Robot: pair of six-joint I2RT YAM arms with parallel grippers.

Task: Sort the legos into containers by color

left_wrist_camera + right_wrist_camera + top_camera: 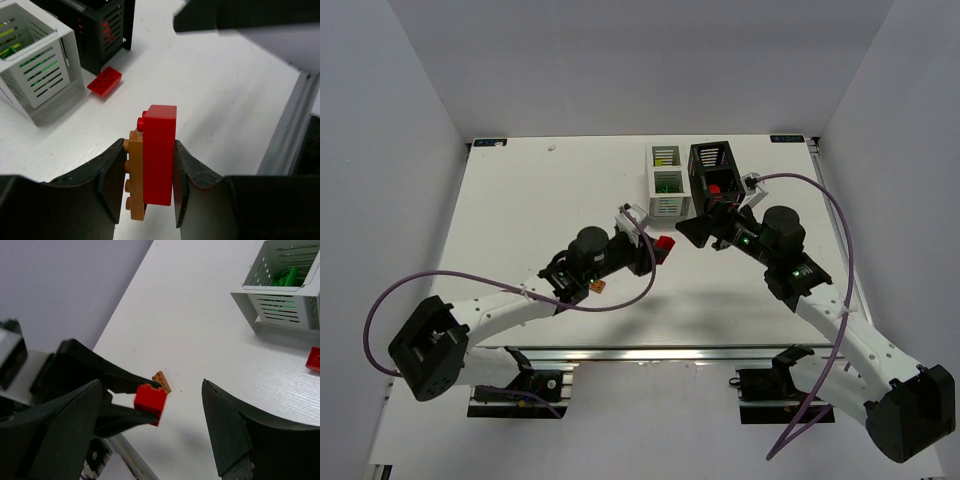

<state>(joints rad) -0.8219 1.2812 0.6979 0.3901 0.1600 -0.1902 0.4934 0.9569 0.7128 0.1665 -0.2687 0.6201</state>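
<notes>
My left gripper point(149, 145) is shut on two legos pressed side by side, a red brick point(160, 155) and a thin orange plate point(135, 175), held above the table. From above, this gripper point(655, 250) sits just in front of the white container point(668, 200). My right gripper point(150, 382) is open and empty, facing the held red brick point(150, 402) from close by. It hangs point(698, 232) in front of the black container point(715, 160). A flat red lego point(105, 81) lies on the table beside both containers.
The white container point(37, 80) holds green legos point(282, 277) in its near compartment and yellow ones point(664, 155) in the far one. Red shows inside the black container point(102, 30). A small orange piece point(598, 288) lies by the left arm. The table's near rail point(650, 352) runs on the near side of both grippers.
</notes>
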